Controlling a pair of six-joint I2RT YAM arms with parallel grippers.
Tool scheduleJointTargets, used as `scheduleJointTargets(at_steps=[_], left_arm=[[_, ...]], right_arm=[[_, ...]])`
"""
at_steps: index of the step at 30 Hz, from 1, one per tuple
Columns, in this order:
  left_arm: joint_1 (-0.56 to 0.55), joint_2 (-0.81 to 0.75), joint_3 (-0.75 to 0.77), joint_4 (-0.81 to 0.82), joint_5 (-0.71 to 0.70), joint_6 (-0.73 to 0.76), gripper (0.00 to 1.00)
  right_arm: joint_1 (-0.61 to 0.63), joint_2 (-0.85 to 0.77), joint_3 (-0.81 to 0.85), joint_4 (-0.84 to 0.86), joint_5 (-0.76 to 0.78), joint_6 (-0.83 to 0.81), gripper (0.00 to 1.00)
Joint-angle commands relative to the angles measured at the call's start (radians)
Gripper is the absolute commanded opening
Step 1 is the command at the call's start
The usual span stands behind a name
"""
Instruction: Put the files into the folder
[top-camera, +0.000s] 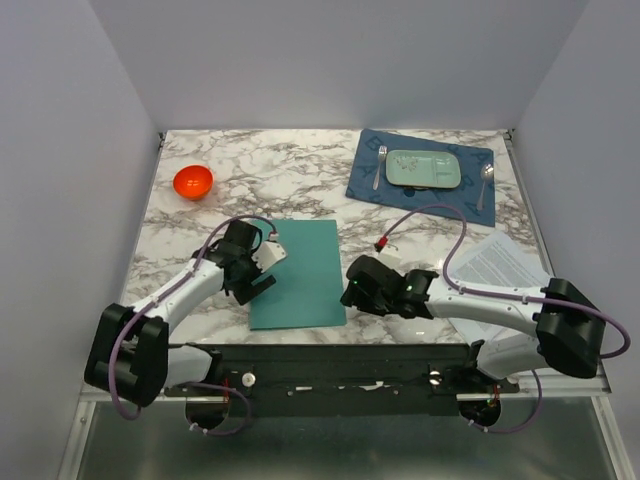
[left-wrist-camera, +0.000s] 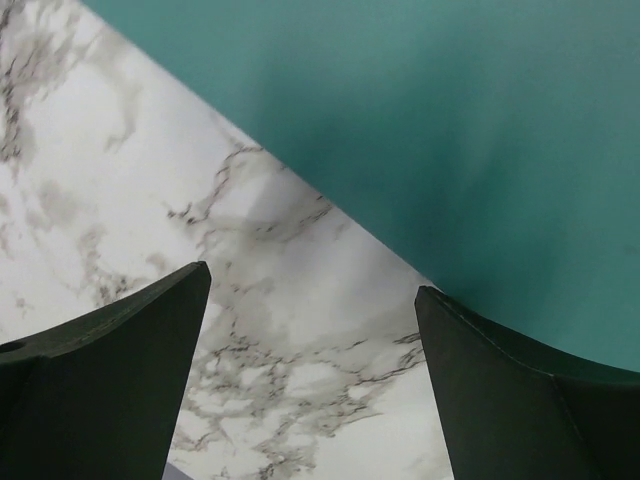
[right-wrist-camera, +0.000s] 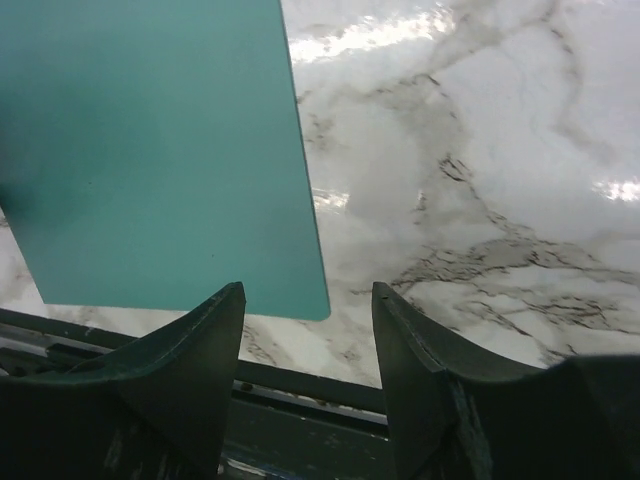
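The teal-green folder (top-camera: 298, 272) lies closed and flat on the marble table near the front edge. My left gripper (top-camera: 262, 278) is open and empty at the folder's left edge; in the left wrist view (left-wrist-camera: 310, 290) one finger lies over the folder (left-wrist-camera: 450, 130) and the other over bare marble. My right gripper (top-camera: 349, 286) is open and empty just right of the folder's near right corner (right-wrist-camera: 160, 150), seen in the right wrist view (right-wrist-camera: 308, 290). The files (top-camera: 503, 272), white printed sheets, lie at the front right, partly under my right arm.
An orange bowl (top-camera: 193, 182) sits at the back left. A dark blue placemat (top-camera: 372, 172) at the back right holds a pale green tray (top-camera: 423, 168), a fork and a spoon. The table's front rail (right-wrist-camera: 300, 385) runs just below my right fingers.
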Motion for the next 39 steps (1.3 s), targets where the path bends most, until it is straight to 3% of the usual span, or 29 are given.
scheduleJointTargets(at_steps=[1, 8, 14, 20, 25, 30, 39], left_arm=[[-0.152, 0.08, 0.066, -0.039, 0.007, -0.151, 0.99], [-0.281, 0.126, 0.169, -0.057, 0.082, -0.318, 0.99], [-0.286, 0.123, 0.267, -0.103, 0.072, -0.406, 0.99], [-0.199, 0.042, 0.311, -0.055, -0.072, -0.4, 0.99], [-0.056, 0.155, 0.397, 0.051, -0.201, -0.459, 0.99], [-0.04, 0.249, 0.43, 0.146, -0.319, -0.473, 0.99], [-0.031, 0.402, 0.497, 0.192, -0.341, -0.547, 0.99]], right_arm=[[-0.001, -0.079, -0.047, -0.048, 0.05, 0.09, 0.63], [-0.001, -0.133, -0.09, -0.095, 0.015, 0.131, 0.63], [0.046, -0.233, -0.159, -0.039, -0.039, 0.224, 0.63], [0.126, -0.17, -0.19, 0.111, -0.077, 0.304, 0.66], [0.154, -0.067, -0.198, 0.263, -0.056, 0.334, 0.66], [0.158, 0.0, -0.233, 0.453, -0.033, 0.384, 0.66], [0.168, 0.117, -0.232, 0.573, -0.053, 0.502, 0.63]])
